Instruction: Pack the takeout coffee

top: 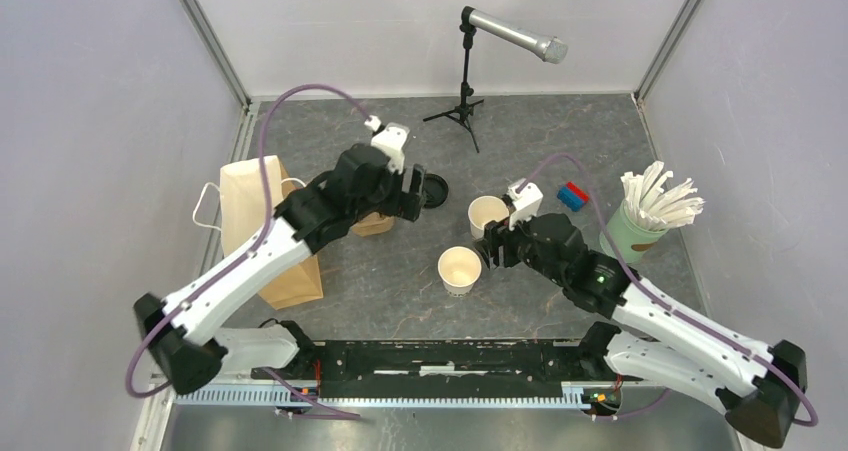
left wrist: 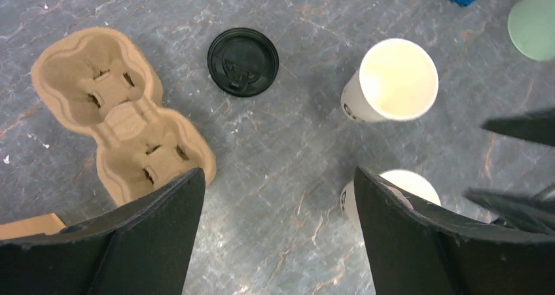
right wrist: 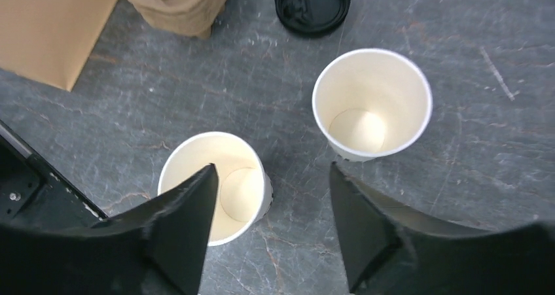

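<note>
Cups upright — lid lying apart.

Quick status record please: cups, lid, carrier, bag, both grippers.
cups: far cup and near cup, both upright, empty, no lids on
carrier: both wells empty
lid: one black lid, lying loose between carrier and far cup
bag: paper bag, standing left of the carrier
left gripper: open, holding nothing
right gripper: open above the cups, holding nothing

Arms: white shells, black joints, purple cables, green light on right; left tool, right tool black, wedge-fingered.
</note>
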`<state>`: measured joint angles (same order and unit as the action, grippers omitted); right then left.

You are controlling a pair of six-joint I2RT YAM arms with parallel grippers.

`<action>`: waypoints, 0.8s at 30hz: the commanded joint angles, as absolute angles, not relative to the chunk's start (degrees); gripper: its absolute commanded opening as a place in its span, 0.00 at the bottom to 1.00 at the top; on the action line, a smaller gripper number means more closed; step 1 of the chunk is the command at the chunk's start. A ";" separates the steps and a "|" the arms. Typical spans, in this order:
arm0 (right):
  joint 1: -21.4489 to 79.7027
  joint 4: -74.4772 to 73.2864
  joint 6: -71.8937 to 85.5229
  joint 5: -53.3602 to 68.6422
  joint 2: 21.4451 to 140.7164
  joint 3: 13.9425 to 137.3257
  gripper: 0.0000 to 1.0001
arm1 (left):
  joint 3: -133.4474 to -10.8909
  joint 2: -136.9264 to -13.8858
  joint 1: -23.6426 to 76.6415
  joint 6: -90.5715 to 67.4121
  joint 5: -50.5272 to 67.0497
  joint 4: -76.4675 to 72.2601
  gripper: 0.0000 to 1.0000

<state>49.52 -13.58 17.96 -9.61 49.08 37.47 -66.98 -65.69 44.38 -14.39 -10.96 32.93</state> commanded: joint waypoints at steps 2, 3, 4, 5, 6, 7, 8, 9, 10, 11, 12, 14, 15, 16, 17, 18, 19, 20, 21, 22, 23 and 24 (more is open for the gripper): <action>49.75 -12.51 18.13 -13.43 41.94 37.27 0.86 | -79.75 -79.60 43.50 -17.58 -15.49 36.25 0.80; 49.77 -12.87 18.12 -13.95 40.29 37.10 0.91 | -82.04 -82.87 42.89 -17.79 -15.39 37.01 0.75; 49.76 -13.11 18.13 -14.50 38.75 36.93 0.94 | -83.74 -85.37 42.20 -18.20 -15.06 37.43 0.69; 49.75 -13.46 18.11 -15.10 37.45 36.79 0.95 | -85.44 -88.13 41.42 -18.56 -14.09 37.53 0.66; 49.75 -13.78 18.13 -15.89 35.86 36.66 0.95 | -86.73 -90.85 40.74 -19.01 -12.99 37.52 0.63; 49.82 -14.08 18.19 -16.36 34.33 36.52 0.95 | -88.31 -93.02 40.00 -19.23 -12.24 37.53 0.62; 49.77 -14.28 18.19 -16.62 33.14 36.39 0.95 | -89.60 -95.51 39.36 -19.37 -11.88 37.63 0.61; 49.75 -14.58 18.06 -16.77 31.86 36.33 0.95 | -90.56 -98.05 38.79 -19.50 -11.91 37.80 0.60; 49.75 -15.07 18.02 -17.02 30.93 36.45 0.95 | -91.24 -99.94 38.04 -19.66 -11.87 37.95 0.58; 49.80 -15.79 17.74 -17.32 29.89 36.71 0.95 | -91.50 -101.94 37.23 -20.05 -11.49 37.97 0.55; 49.75 -16.40 17.64 -17.70 28.91 37.01 0.95 | -91.51 -103.45 36.05 -20.74 -10.92 37.90 0.52; 49.76 -17.53 17.18 -18.40 27.45 37.29 0.95 | -90.87 -106.36 34.00 -21.66 -8.82 36.64 0.48; 49.79 -17.88 17.07 -18.77 26.68 37.20 0.95 | -90.23 -107.19 33.31 -21.64 -7.78 35.64 0.47; 49.76 -18.13 16.87 -19.05 26.21 37.18 0.95 | -89.73 -108.01 32.95 -21.64 -7.07 34.63 0.46; 49.73 -18.28 16.61 -19.31 25.79 37.16 0.95 | -89.65 -108.84 32.80 -21.53 -7.00 34.11 0.45; 49.79 -18.45 16.27 -19.44 25.52 37.18 0.95 | -89.73 -109.46 32.55 -21.51 -7.53 33.86 0.44; 49.77 -18.55 16.03 -19.55 25.43 37.18 0.95 | -89.82 -110.11 32.38 -21.53 -7.90 33.54 0.42; 49.74 -18.72 15.74 -19.57 25.52 37.31 0.95 | -89.67 -110.59 32.03 -21.53 -8.16 33.20 0.41; 49.80 -18.89 15.41 -19.59 25.66 37.46 0.95 | -89.43 -111.03 31.71 -21.53 -8.24 32.56 0.41; 49.79 -19.06 15.21 -19.61 25.82 37.52 0.95 | -89.07 -111.42 31.21 -21.51 -8.26 32.07 0.39; 49.75 -19.10 15.03 -19.62 26.10 37.69 0.95 | -88.82 -111.94 30.84 -21.53 -8.19 31.70 0.39; 49.75 -19.19 14.95 -19.54 26.27 37.78 0.95 | -88.77 -112.40 30.32 -21.41 -8.02 31.60 0.38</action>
<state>49.52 -18.94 16.45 -18.26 25.93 36.62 -89.10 -111.24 31.40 -18.87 -8.75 35.42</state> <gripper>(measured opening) 0.949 0.395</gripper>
